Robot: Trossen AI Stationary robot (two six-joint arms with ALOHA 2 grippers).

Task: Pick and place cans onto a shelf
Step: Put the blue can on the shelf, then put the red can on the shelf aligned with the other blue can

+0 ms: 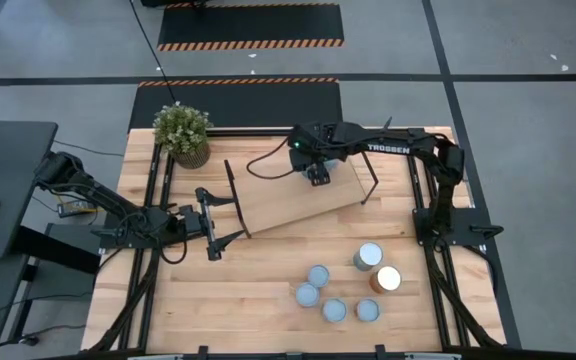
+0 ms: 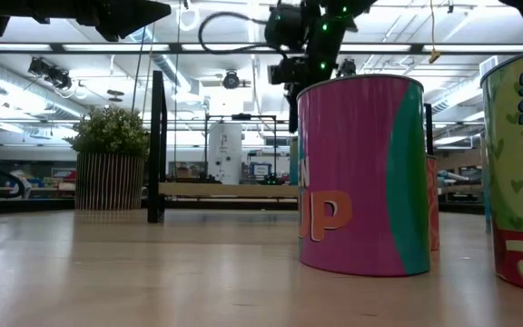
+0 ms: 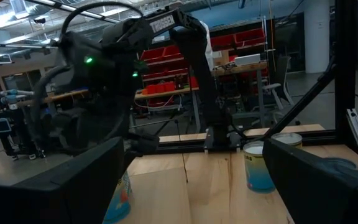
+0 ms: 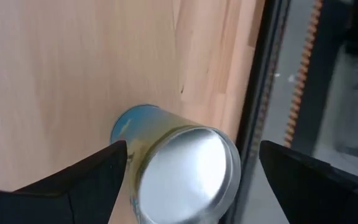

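- Left gripper [image 1: 211, 228] rests at the shelf's [image 1: 268, 200] nine-o'clock end, fingers spread wide, holding nothing.
- Right gripper [image 1: 317, 177] hangs above the shelf's two-o'clock part; its wrist view shows the blue can [image 4: 179, 162] standing between its parted fingers, which do not touch it.
- High view counts six loose cans [image 1: 346, 285] on the table [image 1: 238, 310], toward five o'clock from the shelf; one is white-topped [image 1: 386, 279].
- One potted plant [image 1: 182, 133] at ten o'clock.

"TROSSEN" on right arm [image 1: 388, 149], pink can [image 2: 363, 173] — possibly "UP", partly cut off
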